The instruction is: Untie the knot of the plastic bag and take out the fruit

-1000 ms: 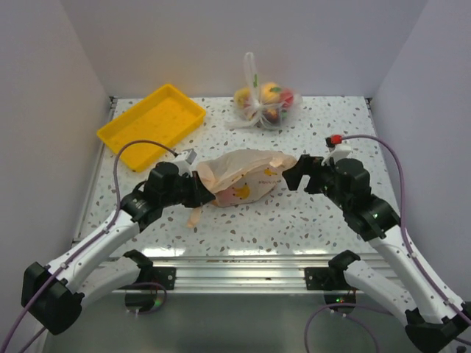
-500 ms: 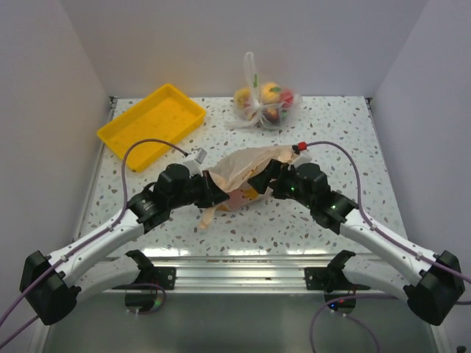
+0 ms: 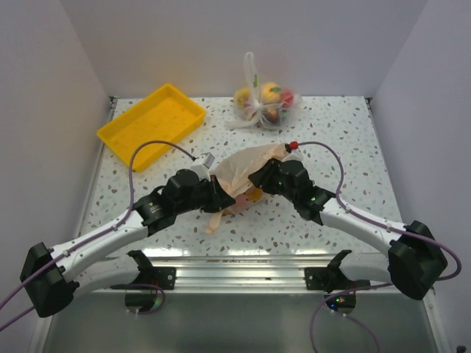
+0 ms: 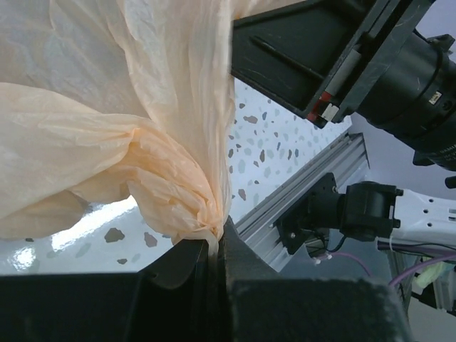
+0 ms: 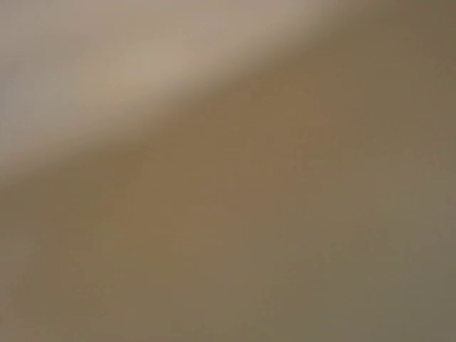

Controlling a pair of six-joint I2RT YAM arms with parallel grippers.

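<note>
The peach-orange plastic bag (image 3: 246,163) lies mid-table, lifted and crumpled between both arms. My left gripper (image 3: 223,198) is shut on its bunched, twisted plastic, the knot (image 4: 187,187), which narrows into the closed jaws of the left gripper (image 4: 216,244). A thin tail (image 3: 213,219) hangs below toward the table. My right gripper (image 3: 257,176) is pressed into the bag from the right, its fingertips buried in plastic, so I cannot tell how they stand. The right wrist view is only a tan blur. The fruit is visible inside the clear bag at the back.
A yellow tray (image 3: 151,125) sits at the back left. A clear whitish bag of fruit (image 3: 263,103) stands at the back centre. Walls close off three sides. The aluminium rail (image 3: 235,261) runs along the near edge.
The right arm swung left from beside the bag into it, and its camera is now covered by plastic. The left gripper moved right, still holding the bunched plastic, and the bag rose a little.
</note>
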